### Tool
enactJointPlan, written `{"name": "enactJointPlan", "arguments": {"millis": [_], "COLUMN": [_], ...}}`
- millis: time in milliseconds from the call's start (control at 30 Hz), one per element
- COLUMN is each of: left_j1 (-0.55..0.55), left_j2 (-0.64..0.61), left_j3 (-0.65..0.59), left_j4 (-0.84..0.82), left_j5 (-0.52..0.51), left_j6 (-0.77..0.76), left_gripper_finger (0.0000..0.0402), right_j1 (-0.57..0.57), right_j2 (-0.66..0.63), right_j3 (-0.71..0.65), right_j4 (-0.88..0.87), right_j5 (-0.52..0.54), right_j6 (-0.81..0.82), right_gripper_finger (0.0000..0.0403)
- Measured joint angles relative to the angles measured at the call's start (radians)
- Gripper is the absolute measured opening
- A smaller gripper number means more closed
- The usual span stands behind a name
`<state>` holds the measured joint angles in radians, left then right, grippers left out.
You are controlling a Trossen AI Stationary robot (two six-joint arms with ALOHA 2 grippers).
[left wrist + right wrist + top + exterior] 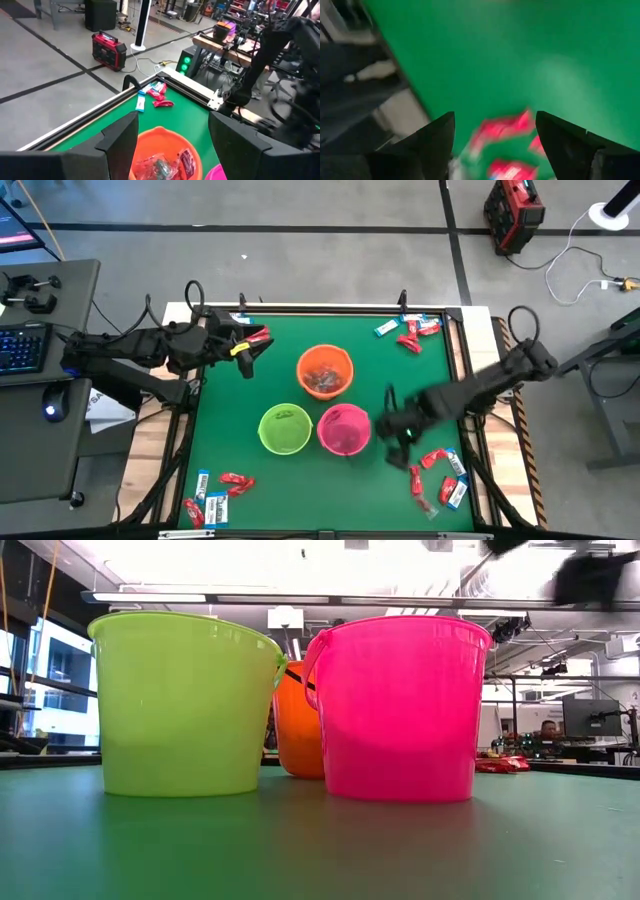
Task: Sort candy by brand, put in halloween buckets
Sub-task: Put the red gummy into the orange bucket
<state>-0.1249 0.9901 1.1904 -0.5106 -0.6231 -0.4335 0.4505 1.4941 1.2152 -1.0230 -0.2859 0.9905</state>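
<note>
Right end effector (392, 430) hung with its fingers spread and empty just beside the hot pink bucket (344, 429), on the side toward the near right corner of the green tabletop (300, 480). Its wrist view was smeared: only blurred red wrappers (502, 127) showed past the two dark fingers. Those belonged to the candy pile (440, 475) lying close by, red and blue-and-white wrappers, flat and small. The left end effector (245, 352) waited over the far left of the tabletop, fingers also apart, holding nothing, facing the orange bucket (325, 371). That bucket held crinkled clear and red wrappers, cut off at the frame's edge in the left wrist view. The lime green bucket (285, 429) stood touching or nearly touching the pink one; both were smooth, glossy, round plastic, and their insides were hard to make out. From table height the orange bucket was mostly hidden behind them. More candy lay at the far right corner (408, 332) and the near left corner (215, 495).
</note>
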Motion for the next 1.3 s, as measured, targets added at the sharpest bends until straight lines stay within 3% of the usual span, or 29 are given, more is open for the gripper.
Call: {"name": "enactJointPlan", "arguments": {"millis": [100, 267, 433, 733, 900, 1067, 1100, 1200, 1300], "left_j1": [0.0, 0.0, 0.007, 0.008, 0.008, 0.008, 0.008, 0.008, 0.008], "left_j2": [0.0, 0.0, 0.0, 0.0, 0.0, 0.0, 0.0, 0.0, 0.0], "left_j3": [0.0, 0.0, 0.0, 0.0, 0.0, 0.0, 0.0, 0.001, 0.001], "left_j4": [-0.001, -0.001, -0.001, -0.001, -0.001, 0.003, 0.007, 0.008, 0.007], "left_j5": [-0.001, -0.003, -0.003, -0.002, -0.002, -0.002, -0.002, -0.002, -0.002], "left_j6": [0.005, 0.017, 0.017, -0.005, -0.011, -0.037, -0.051, -0.061, -0.06], "left_gripper_finger": [0.0229, 0.0229, 0.0229, 0.0229, 0.0229, 0.0229, 0.0229, 0.0229, 0.0229], "right_j1": [0.153, 0.335, 0.407, 0.409, 0.408, 0.418, 0.418, 0.42, 0.391], "right_j2": [0.005, 0.036, 0.078, 0.172, 0.191, 0.142, 0.123, 0.056, -0.021], "right_j3": [-0.093, -0.253, -0.366, -0.387, -0.384, -0.352, -0.334, -0.281, -0.216], "right_j4": [0.157, 0.406, 0.563, 0.649, 0.646, 0.647, 0.649, 0.597, 0.526], "right_j5": [-0.078, -0.089, -0.092, -0.092, -0.116, -0.145, -0.161, -0.168, -0.127], "right_j6": [0.31, 0.715, 0.893, 0.891, 0.88, 0.779, 0.756, 0.713, 0.644], "right_gripper_finger": [0.0271, 0.0271, 0.0271, 0.0258, 0.0178, 0.0028, 0.0016, 0.003, 0.0031]}}
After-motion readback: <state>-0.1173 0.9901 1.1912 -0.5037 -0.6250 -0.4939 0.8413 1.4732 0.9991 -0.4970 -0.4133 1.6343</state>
